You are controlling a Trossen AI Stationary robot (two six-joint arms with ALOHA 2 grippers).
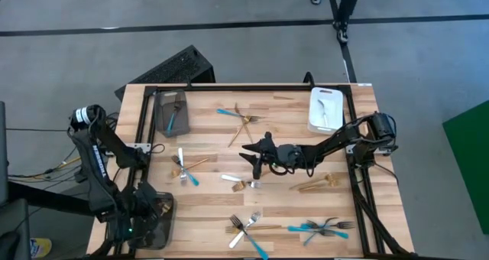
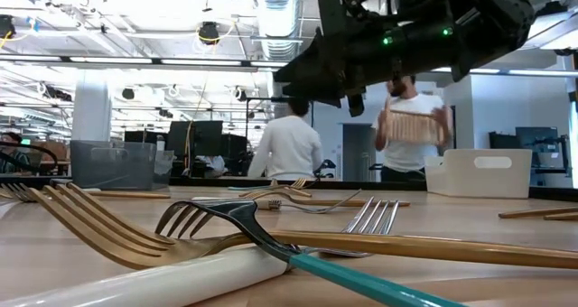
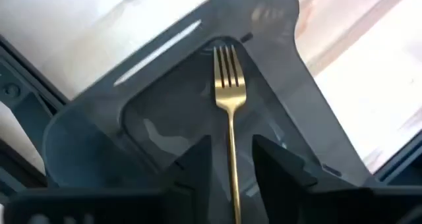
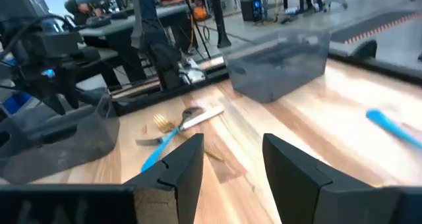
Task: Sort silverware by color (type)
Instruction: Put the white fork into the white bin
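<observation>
A gold fork [image 3: 229, 85] lies in the dark tray [image 3: 99, 138] at the table's 7 o'clock corner, seen from above. Its tines point away from the left gripper [image 3: 231, 145]. Its handle runs back through the gap between the two fingers [image 3: 198, 159], with clear space on both sides. The left gripper is parted and grips nothing; it hangs right over that tray.

The rest of the silverware is spread across the table [image 1: 290, 203]:
- a gold and blue-handled cluster [image 1: 241, 118] at 12 o'clock
- a small mixed pile [image 1: 186, 168] at 9 o'clock
- a few pieces [image 1: 241, 185] just below centre
- two gold pieces [image 1: 317, 183] at 4 o'clock
- a mixed heap [image 1: 248, 228] at 6 o'clock
- blue-handled forks [image 1: 321, 228] at 5 o'clock

One blue-handled piece [image 1: 174, 118] lies in the grey tray [image 1: 164, 99] at 11 o'clock. A silver piece [image 1: 325, 111] lies in the white tray [image 1: 315, 122] at 1 o'clock.

The right gripper [image 1: 254, 159] hangs above the middle of the table, reaching in from 3 o'clock with its fingers [image 4: 184, 165] partly open and empty. It faces the 9 o'clock pile, which lies ahead of it and well apart. The pieces just below centre are near it, at its 6 o'clock.
</observation>
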